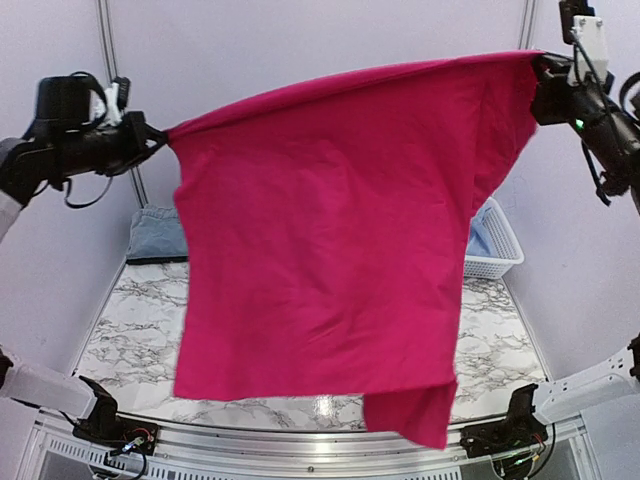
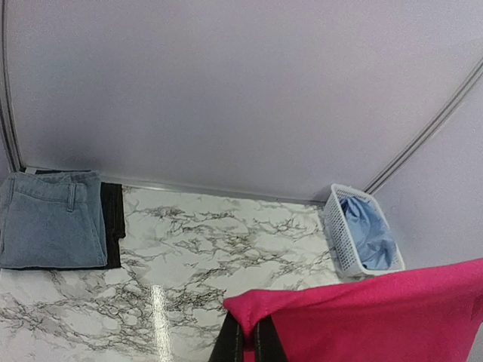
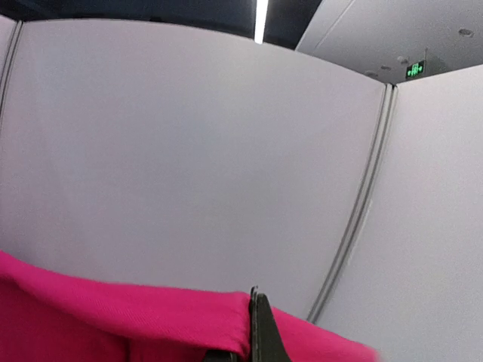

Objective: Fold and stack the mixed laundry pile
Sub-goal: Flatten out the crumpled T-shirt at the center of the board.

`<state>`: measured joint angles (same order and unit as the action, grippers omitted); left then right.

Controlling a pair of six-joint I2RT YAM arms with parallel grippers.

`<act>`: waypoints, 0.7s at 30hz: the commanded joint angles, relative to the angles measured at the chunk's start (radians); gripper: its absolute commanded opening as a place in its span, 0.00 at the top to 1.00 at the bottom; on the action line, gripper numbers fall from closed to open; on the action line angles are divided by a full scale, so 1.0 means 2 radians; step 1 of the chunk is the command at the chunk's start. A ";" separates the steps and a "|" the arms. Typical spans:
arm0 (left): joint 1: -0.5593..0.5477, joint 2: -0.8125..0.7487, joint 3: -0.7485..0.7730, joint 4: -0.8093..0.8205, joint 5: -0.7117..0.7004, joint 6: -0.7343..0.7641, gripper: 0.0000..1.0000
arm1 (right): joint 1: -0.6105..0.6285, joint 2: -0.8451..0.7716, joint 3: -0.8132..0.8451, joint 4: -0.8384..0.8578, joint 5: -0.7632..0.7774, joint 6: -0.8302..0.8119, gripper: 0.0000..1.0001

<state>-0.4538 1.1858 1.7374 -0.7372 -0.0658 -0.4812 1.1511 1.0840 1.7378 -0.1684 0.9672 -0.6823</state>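
Pale grey-lilac panel walls (image 1: 300, 40) close the scene at the back and on both sides, their panels joined by slim metal strips (image 3: 355, 226). The table (image 1: 130, 340) has a glossy white marble-patterned top with dark veins that carries a bright streak of reflected light (image 2: 157, 309); a ribbed aluminium rail (image 1: 300, 440) edges its near side, and a white slatted basket (image 2: 339, 234) stands at its far right corner. Above the walls, a dark ceiling (image 3: 151, 7) holds a long strip lamp (image 3: 261, 19) and a small green lit sign (image 3: 414, 70), probably an exit marker, though too small to read.
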 commanded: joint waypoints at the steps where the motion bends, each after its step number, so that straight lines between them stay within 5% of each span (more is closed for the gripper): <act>1: 0.011 0.077 -0.014 0.016 -0.076 0.011 1.00 | -0.251 0.089 0.014 -0.206 -0.278 0.272 1.00; 5: 0.011 0.110 0.005 0.031 -0.094 0.012 1.00 | -0.318 0.136 0.009 -0.179 -0.348 0.271 1.00; 21: 0.009 0.091 0.109 0.052 0.008 0.061 1.00 | -0.343 0.200 0.277 -0.274 -0.435 0.218 1.00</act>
<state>-0.4393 1.4269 1.9156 -0.6567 -0.1104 -0.3943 0.4721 1.5246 2.2002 -0.6682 0.1562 -0.2363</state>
